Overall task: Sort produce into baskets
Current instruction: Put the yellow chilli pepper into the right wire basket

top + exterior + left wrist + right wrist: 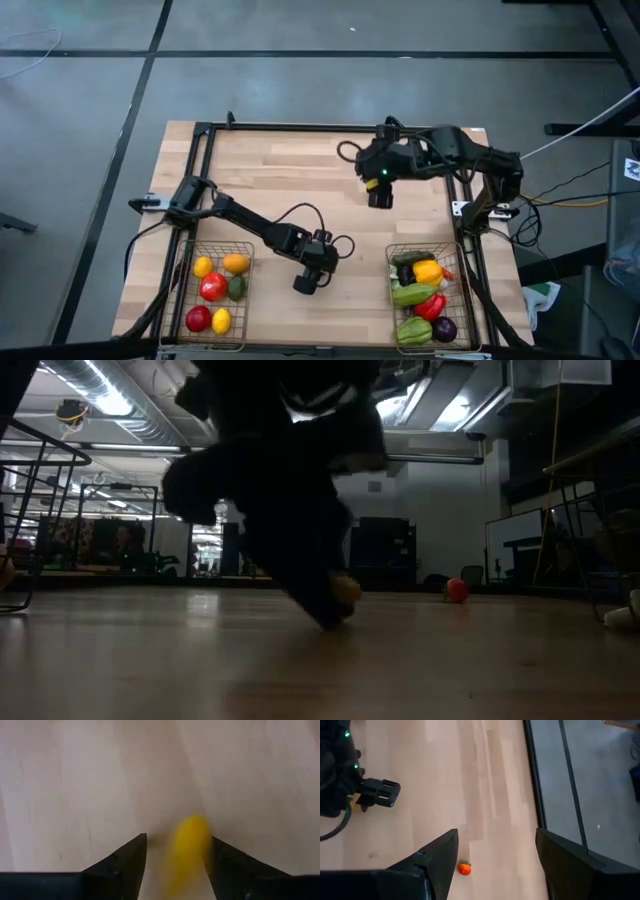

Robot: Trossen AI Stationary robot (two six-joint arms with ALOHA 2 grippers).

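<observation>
While the left gripper (305, 284) sat low at centre frame of the high view, just right of the left basket (186, 295), its jaws stood apart around a yellow piece (187, 847) lying on the table (280, 175); the left wrist view showed that piece between the dark fingers (122, 865), nearer one than the other, with a gap on at least one side, so nothing was pinched yet. By my reading the step in hand was the pickup of that piece. What came next would call for the jaws to meet on it squarely, since a rounded, smooth plastic form could squirt sideways, then a lift and a short carry left to whichever basket fits it.

Lower left, the left basket, a thin dark wire grid, held round red, yellow, orange and green pieces. Upper right of centre, the right gripper (379, 196) hung over bare wood with its jaws spread and empty; its wrist view showed a small orange-red piece (464, 868) on the boards below, glossy and round with a green tip. Lower right, the right basket (396, 300) carried lumpier green, yellow, red and purple pieces. Pale butcher-block planks with visible grain made up the table
</observation>
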